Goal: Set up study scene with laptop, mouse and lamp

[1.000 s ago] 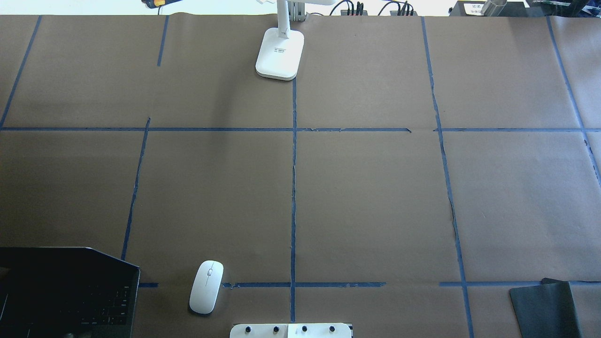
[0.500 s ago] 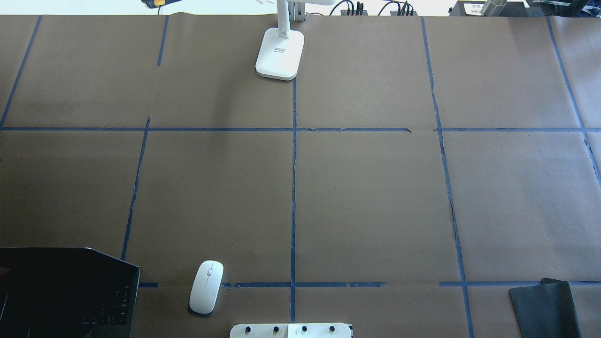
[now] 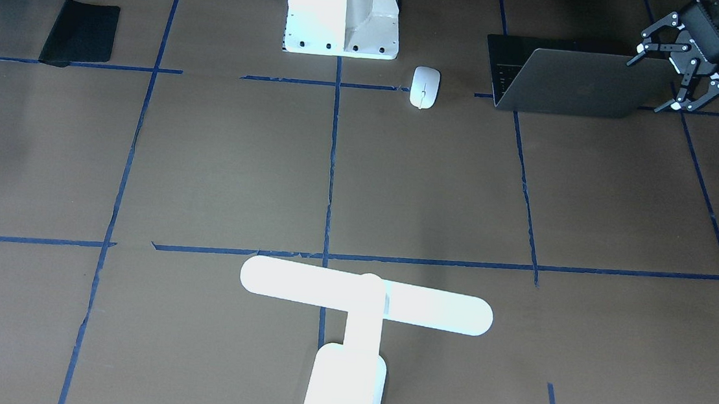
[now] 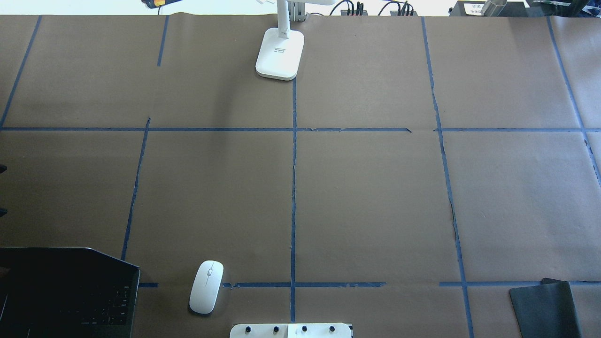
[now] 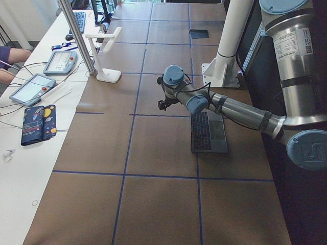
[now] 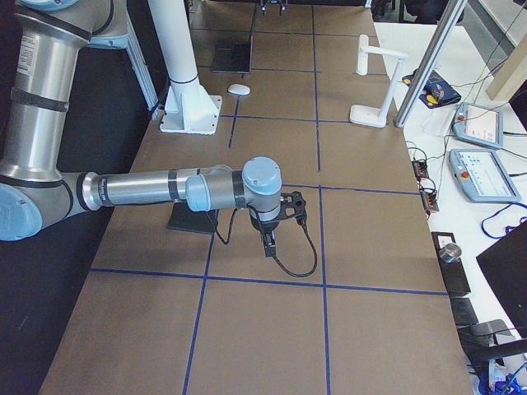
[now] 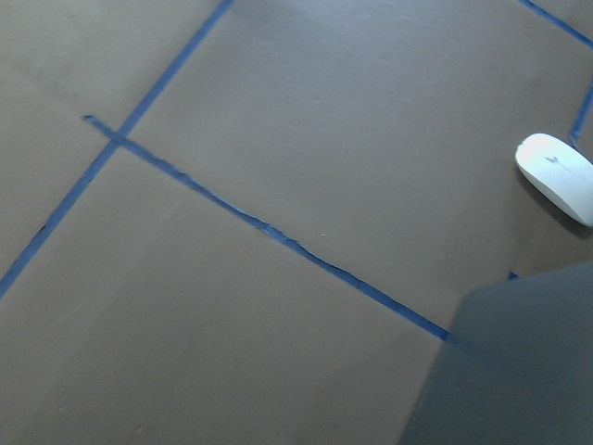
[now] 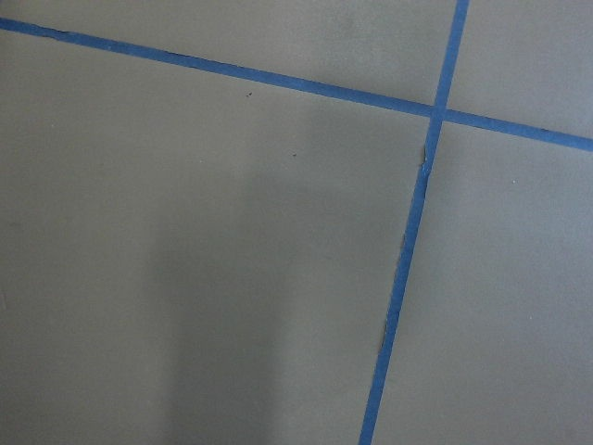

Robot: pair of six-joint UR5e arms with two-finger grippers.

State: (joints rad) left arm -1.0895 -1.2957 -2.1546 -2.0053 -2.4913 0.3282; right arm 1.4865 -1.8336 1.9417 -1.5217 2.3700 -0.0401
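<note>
The grey laptop stands open at the robot's left near edge, its lid back facing the front camera; its dark keyboard shows from overhead. The white mouse lies just beside it, apart. The white T-shaped lamp stands upright at the far side on its base. My left gripper hovers open and empty just past the lid's outer corner, not touching it. My right gripper hangs low over bare table; it is open.
A flat black mat lies at the near right corner. The white bolted block sits at the near middle edge. Blue tape lines grid the brown table cover. Tablets and cables lie on a side bench.
Two dark fingertips of the left gripper have come into the overhead view's left edge. Laptop, mouse and lamp have not moved.
</note>
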